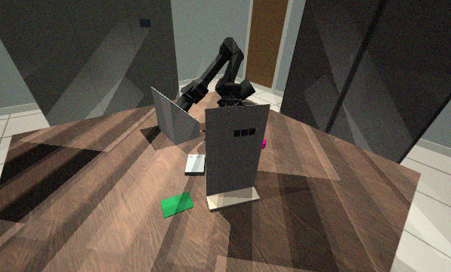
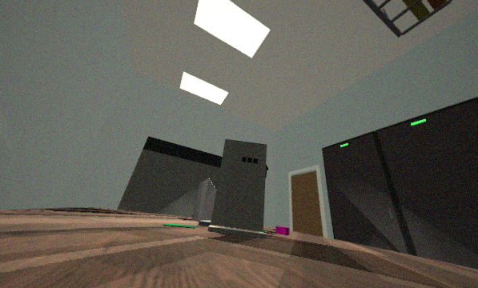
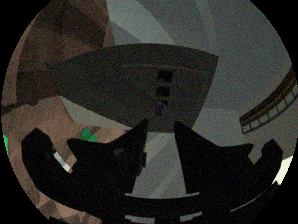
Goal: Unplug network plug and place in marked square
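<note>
The upright grey panel (image 1: 233, 162) (image 2: 239, 192) (image 3: 133, 83) stands mid-table with a row of three dark sockets (image 1: 244, 132) (image 2: 250, 160) near its top. In the wrist view the socket row (image 3: 162, 86) runs vertically, and a small dark plug (image 3: 160, 106) sticks out of its near end. My gripper (image 3: 161, 123) is partly open with nothing between its fingers, and its tips are a short way from the plug. In the top view the arm (image 1: 230, 92) reaches down behind the panel and the fingers are hidden. The green marked square (image 1: 177, 204) (image 2: 178, 226) (image 3: 87, 135) lies flat on the table near the panel's base.
A second grey panel (image 1: 172, 121) leans left of the arm. A white flat tile (image 1: 195, 164) lies beside the upright panel. A small magenta block (image 1: 264, 143) (image 2: 282, 230) sits by the panel's other edge. The panel stands on a pale base plate (image 1: 233, 198).
</note>
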Controlling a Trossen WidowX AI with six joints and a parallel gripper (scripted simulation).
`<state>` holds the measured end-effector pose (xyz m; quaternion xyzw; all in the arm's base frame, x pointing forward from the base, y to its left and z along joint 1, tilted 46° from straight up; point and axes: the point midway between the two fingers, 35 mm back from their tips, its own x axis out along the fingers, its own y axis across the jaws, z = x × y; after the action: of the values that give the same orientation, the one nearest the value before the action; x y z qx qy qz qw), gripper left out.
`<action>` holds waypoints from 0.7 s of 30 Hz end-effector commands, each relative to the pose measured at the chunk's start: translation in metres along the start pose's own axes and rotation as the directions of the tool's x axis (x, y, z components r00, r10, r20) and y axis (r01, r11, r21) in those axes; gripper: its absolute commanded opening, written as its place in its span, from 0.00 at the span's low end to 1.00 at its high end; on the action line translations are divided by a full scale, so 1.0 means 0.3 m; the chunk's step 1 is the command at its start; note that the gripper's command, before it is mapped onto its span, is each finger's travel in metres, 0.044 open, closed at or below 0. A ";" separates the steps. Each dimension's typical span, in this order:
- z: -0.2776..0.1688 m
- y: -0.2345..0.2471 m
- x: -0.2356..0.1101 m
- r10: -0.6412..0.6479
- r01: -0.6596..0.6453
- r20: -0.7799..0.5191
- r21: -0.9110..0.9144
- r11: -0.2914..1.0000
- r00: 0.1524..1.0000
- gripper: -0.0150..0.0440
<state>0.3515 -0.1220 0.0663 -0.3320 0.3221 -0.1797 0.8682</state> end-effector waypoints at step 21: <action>0.024 0.004 0.106 0.001 -0.001 0.004 -0.003 1.000 1.000 0.52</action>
<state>0.3748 -0.1329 0.0576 -0.3321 0.3215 -0.1801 0.8683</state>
